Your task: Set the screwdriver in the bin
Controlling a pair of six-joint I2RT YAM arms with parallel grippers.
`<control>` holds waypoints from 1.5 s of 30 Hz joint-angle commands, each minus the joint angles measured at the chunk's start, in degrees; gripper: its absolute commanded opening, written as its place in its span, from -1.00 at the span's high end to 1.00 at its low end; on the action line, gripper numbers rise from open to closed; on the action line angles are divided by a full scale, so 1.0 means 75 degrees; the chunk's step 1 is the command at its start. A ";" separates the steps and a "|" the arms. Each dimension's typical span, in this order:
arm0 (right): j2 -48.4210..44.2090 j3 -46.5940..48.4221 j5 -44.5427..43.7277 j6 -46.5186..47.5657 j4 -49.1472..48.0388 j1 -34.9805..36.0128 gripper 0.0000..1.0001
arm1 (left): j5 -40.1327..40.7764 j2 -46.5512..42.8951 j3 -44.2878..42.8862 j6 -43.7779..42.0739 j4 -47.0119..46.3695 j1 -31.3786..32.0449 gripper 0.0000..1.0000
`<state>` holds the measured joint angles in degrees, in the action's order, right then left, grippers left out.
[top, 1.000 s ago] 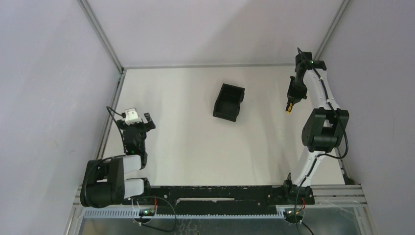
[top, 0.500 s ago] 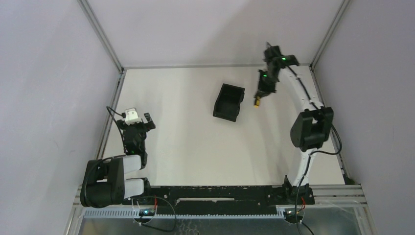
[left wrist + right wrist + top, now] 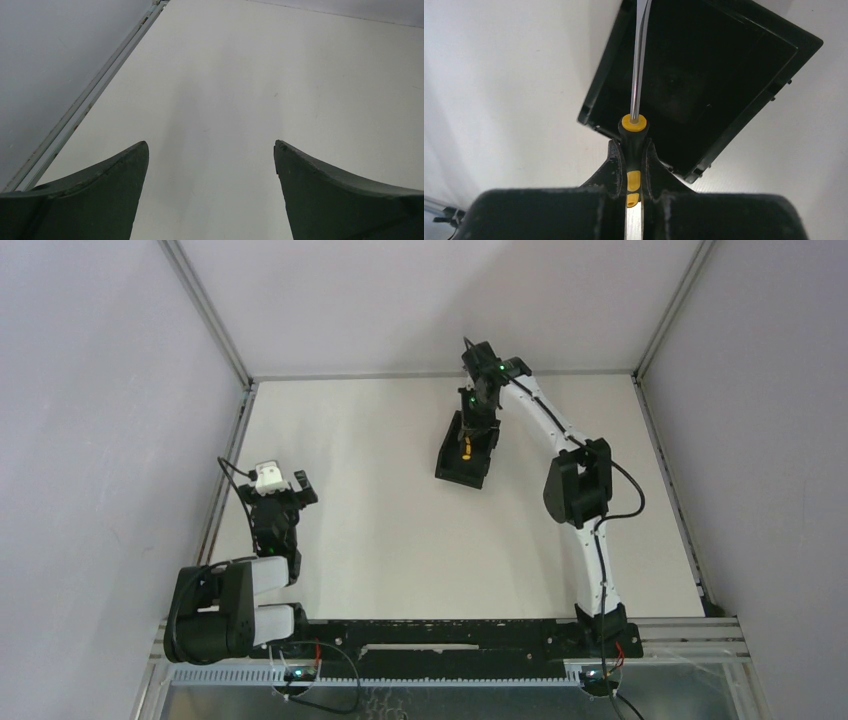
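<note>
The right gripper (image 3: 633, 148) is clamped on the black handle of the screwdriver (image 3: 633, 131), one finger on each side just behind the yellow collar. From the collar the thin shiny shaft runs straight out over the open top of the bin (image 3: 724, 65), and its tip passes out of the wrist view, so whether it touches anything cannot be told. The near corner of the bin's rim lies right under the fingers, with the near-left wall beside the shaft and the dark bare floor beyond it. In the top view the screwdriver's yellow mark shows over the bin's middle, and the bin sits skewed on the far half of the pale surface (image 3: 380, 500), with bare surface around it on every side and the metal frame rails well away. The right arm reaches far forward and leftward, its elbow raised high and its forearm sloping down to the bin. The left gripper (image 3: 210, 146) hangs over the surface near the left rail, its two dark fingers spread wide with nothing between them, the arm folded back by its base.
</note>
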<state>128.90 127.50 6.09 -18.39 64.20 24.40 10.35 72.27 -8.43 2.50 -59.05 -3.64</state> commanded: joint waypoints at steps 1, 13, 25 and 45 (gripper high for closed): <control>0.0230 -0.0234 -0.0370 0.0327 -0.0573 0.0038 1.00 | 0.0024 -0.0015 -0.0332 -0.0124 -0.0248 0.0040 -1.00; 0.0387 -0.0947 -0.1144 0.0517 -0.0937 0.0245 0.52 | 0.0019 -0.0019 -0.0332 -0.0126 -0.0248 0.0040 -1.00; -0.1055 -0.1097 -0.1373 0.0336 -0.1155 0.0378 0.04 | 0.0026 -0.0015 -0.0334 -0.0126 -0.0248 0.0038 -1.00; -0.8806 -0.9243 -0.1738 0.0788 -0.6347 -0.0252 -0.99 | 0.0022 -0.0013 -0.0336 -0.0123 -0.0248 0.0040 -1.00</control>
<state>67.29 64.90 -3.99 -12.27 23.86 25.41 10.35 72.27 -8.43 2.50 -59.05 -3.64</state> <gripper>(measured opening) 0.993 0.996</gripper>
